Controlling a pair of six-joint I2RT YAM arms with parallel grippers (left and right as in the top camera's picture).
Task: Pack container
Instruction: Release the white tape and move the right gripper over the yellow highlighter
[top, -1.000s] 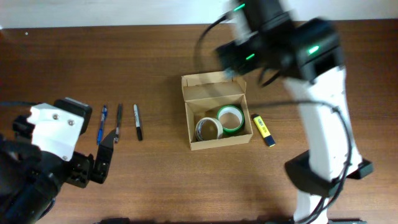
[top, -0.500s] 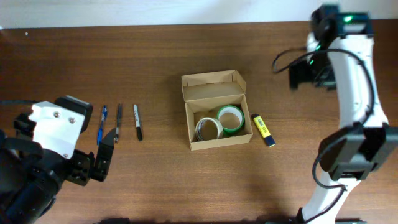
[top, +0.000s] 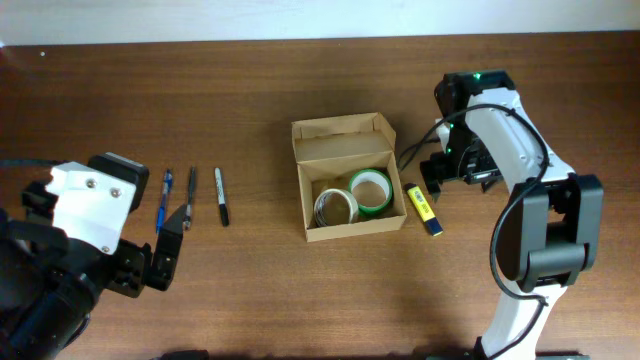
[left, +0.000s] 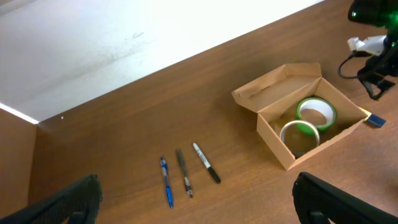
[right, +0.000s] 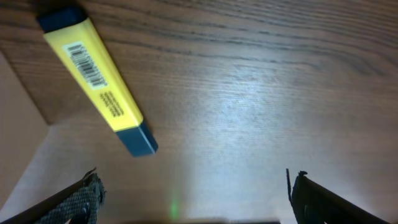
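Now, nearest, the left end effector (left: 196, 193) hangs over the brown wooden desk (top: 300, 300), fingers apart. Mid-desk, the small tan cardboard container (top: 355, 231) stands open, holding a green tape roll (top: 371, 190) and a grey tape roll (top: 336, 207). Beside it, the right end effector (right: 194, 183), fingers apart, has swung down over the yellow highlighter (right: 99, 74), probably the next item to pack.

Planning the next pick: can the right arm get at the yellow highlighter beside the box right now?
Probably yes. The right end effector hangs open close above the highlighter, nothing between them; only the container wall alongside may crowd one finger.
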